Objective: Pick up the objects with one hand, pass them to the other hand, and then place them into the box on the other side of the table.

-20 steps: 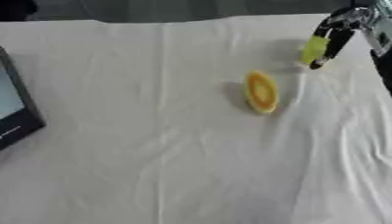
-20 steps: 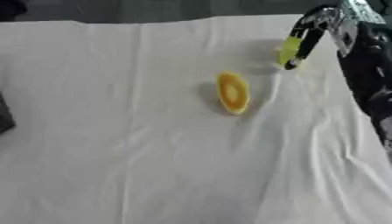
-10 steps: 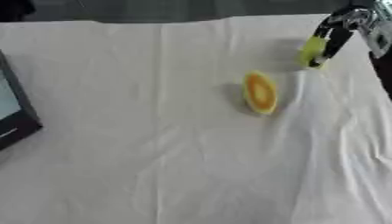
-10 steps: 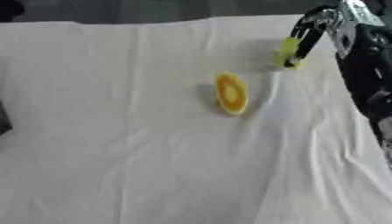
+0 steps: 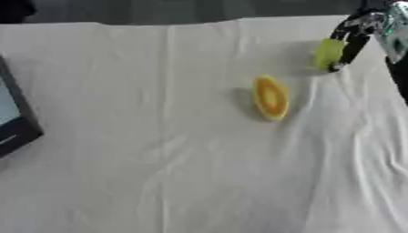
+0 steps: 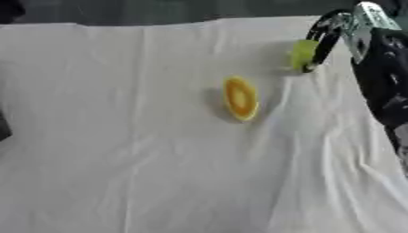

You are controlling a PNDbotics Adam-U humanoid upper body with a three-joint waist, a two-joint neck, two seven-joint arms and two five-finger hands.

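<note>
My right hand (image 6: 328,32) comes in from the upper right, its fingers open beside a small yellow-green object (image 5: 328,53) at the far right of the table. An orange and yellow oval piece (image 5: 270,98), like a fruit slice, lies on the white cloth a little left of and nearer than the hand. The dark box (image 5: 14,122) shows at the left edge, partly cut off. My left hand is out of sight.
A white cloth (image 5: 159,159) covers the whole table, with creases near the right side. My right forearm (image 6: 386,86) runs down the right edge. The table's far edge meets a dark background at the top.
My right hand beside the yellow-green object has stayed almost in place, shifting very slightly. The orange piece has not moved.
</note>
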